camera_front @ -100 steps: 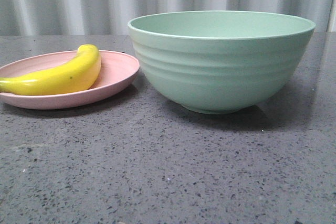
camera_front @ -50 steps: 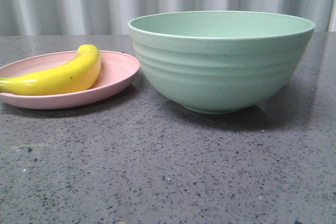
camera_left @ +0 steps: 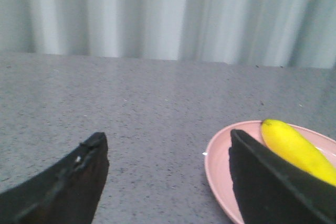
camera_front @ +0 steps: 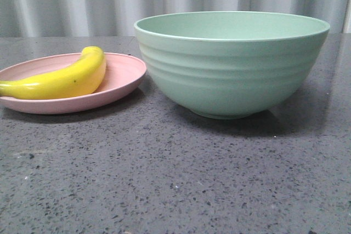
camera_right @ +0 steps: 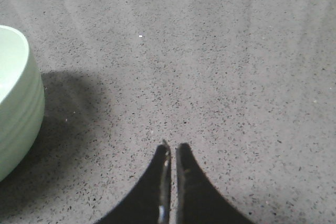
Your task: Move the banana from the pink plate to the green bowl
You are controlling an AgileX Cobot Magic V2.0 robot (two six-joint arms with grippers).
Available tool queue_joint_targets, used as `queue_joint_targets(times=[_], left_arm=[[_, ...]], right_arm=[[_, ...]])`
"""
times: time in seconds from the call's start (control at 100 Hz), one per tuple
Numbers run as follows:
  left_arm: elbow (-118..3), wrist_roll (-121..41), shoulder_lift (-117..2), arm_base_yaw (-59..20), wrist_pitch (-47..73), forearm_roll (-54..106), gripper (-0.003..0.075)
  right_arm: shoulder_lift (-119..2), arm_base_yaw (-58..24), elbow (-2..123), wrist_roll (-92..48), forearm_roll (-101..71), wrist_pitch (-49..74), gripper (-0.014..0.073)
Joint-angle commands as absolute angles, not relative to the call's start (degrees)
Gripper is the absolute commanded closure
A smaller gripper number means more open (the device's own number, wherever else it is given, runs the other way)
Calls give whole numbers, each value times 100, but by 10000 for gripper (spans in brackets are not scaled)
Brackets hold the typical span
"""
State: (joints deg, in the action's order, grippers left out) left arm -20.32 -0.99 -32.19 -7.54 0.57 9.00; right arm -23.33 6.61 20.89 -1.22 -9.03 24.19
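Note:
The yellow banana [camera_front: 66, 78] lies on the pink plate [camera_front: 123, 78] at the left of the front view. The green bowl [camera_front: 230, 61] stands upright just right of the plate, nothing visible inside it. No gripper shows in the front view. In the left wrist view my left gripper [camera_left: 168, 142] is open and empty above the table, beside the plate [camera_left: 218, 163]; one finger overlaps the plate's rim and part of the banana [camera_left: 296, 148]. In the right wrist view my right gripper [camera_right: 173, 147] is shut and empty over bare table, apart from the bowl [camera_right: 16, 103].
The tabletop [camera_front: 175, 179] is dark grey speckled stone. A pale pleated curtain [camera_front: 82, 1] hangs behind the table's far edge.

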Motion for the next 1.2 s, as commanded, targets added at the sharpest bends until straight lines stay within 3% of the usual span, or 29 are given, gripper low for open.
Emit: queue_joint_targets(times=[0.0,0.41,0.65,0.91,1.0,1.19], left_arm=[[-2517,-66,-3740,-1169,-79,881,258],[-3974,-66,-6388,-2924,670,881,258],[-4690,-66,-7594,-3114,1169,881,258],[-4922,-77,-8041,-3114,1277,881,263],[-4922,-77,-8053,-3114,1289,881,316],[-4922,-77,-8053,-3114,1289,881,507]], right_arm=[[-2414,707,2299,-129,-937,2055,657],[-2427,707,2299,-129,-889,2170,657],[-2427,707,2299,-129,-889,2182,657],[-2427,707,2299,-129,-889,2182,657],[-2427,707,2299,-129,-875,2193,657],[-2427,707,2299,-129,-888,2268,657]])
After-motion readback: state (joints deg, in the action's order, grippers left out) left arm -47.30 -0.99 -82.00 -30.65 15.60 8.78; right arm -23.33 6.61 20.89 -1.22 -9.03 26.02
